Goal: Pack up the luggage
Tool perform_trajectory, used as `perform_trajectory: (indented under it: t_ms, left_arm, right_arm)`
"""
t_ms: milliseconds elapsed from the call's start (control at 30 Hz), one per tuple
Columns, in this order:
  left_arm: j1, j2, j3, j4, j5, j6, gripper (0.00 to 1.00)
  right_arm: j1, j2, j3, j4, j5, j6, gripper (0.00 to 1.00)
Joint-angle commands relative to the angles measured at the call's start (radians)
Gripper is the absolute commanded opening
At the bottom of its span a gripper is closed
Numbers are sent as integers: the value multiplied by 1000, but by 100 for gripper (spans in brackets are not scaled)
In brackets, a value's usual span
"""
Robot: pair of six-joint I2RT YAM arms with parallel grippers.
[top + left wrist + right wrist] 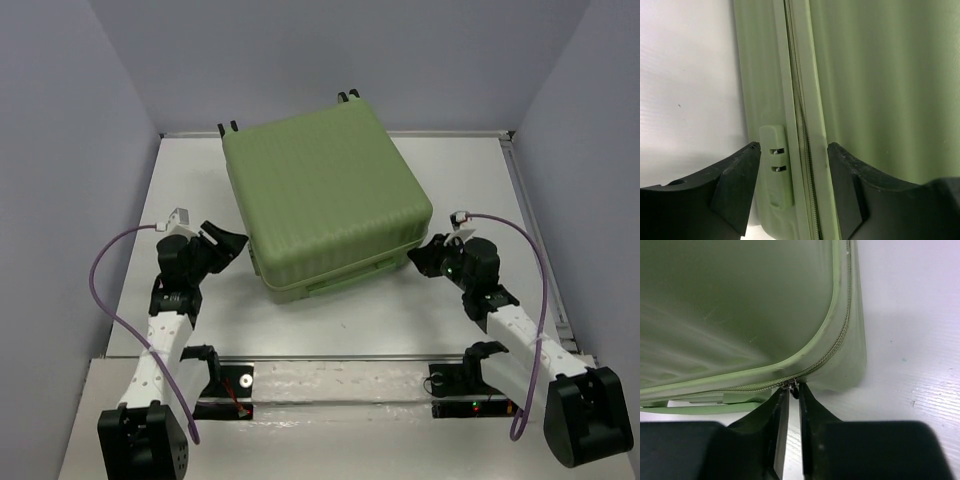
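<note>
Closed light-green luggage [325,200] laid flat on the desk [470,170], its side seam [801,90] straddled by the left gripper [793,147], jaws released, zipper pull [792,386] at a rounded corner pinched by the right gripper [794,392], jaws clenched on it

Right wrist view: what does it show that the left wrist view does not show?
Only the right wrist view: a rounded corner of the luggage and the zipper pull, pinched by the right gripper. Only the left wrist view: a small slotted lock between the open fingers of the left gripper. Both: green shell, zipper line, white table.
</note>
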Motion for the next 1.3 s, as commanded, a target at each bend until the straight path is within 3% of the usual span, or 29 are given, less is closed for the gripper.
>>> perform_trajectory:
  t_ms: [0, 33, 133, 267, 400, 533, 633, 733, 833, 867, 900, 933, 1100, 1267]
  left_arm:
    - [-25, -4, -34, 37, 42, 36, 63]
    - [-31, -1, -40, 54, 44, 25, 56]
    - [-62, -1, -57, 79, 41, 3, 48]
    - [-186, -19, -63, 108, -17, -36, 42]
    - [-274, -22, -74, 167, -66, -87, 38]
    - [-332, 25, -80, 221, -97, -133, 37]
    - [-387, 47, -66, 261, -128, -155, 36]
    - [-441, 70, -46, 280, -174, -168, 36]
    - [-482, 93, -45, 306, -192, -187, 35]
    - [-491, 96, -45, 318, -200, -193, 35]
    - [-502, 101, -46, 324, -207, -204, 34]
    - [-516, 105, -43, 329, -212, -207, 33]
    - [-525, 96, -25, 321, -237, -187, 30]
    - [-527, 114, -7, 298, -251, -181, 29]
  right_arm:
    - [3, 40, -14, 192, 8, 2, 12]
    - [3, 54, -20, 203, 1, 2, 11]
    - [3, 48, -31, 225, -13, 8, 7]
    - [3, -41, -56, 199, -45, 46, 7]
    - [52, -142, -28, -22, -42, 60, 7]
    - [254, -127, 53, -226, -19, 103, 7]
    - [443, -14, 108, -292, 102, 126, 7]
    - [815, 138, 209, -289, 266, 207, 7]
    - [989, 270, 311, -248, 405, 233, 7]
    - [1037, 380, 355, -220, 422, 233, 7]
    - [1121, 435, 457, -216, 474, 223, 7]
    - [1155, 554, 513, -208, 494, 214, 7]
    - [1298, 794, 792, -180, 629, 195, 7]
    - [1342, 838, 874, -133, 732, 140, 7]
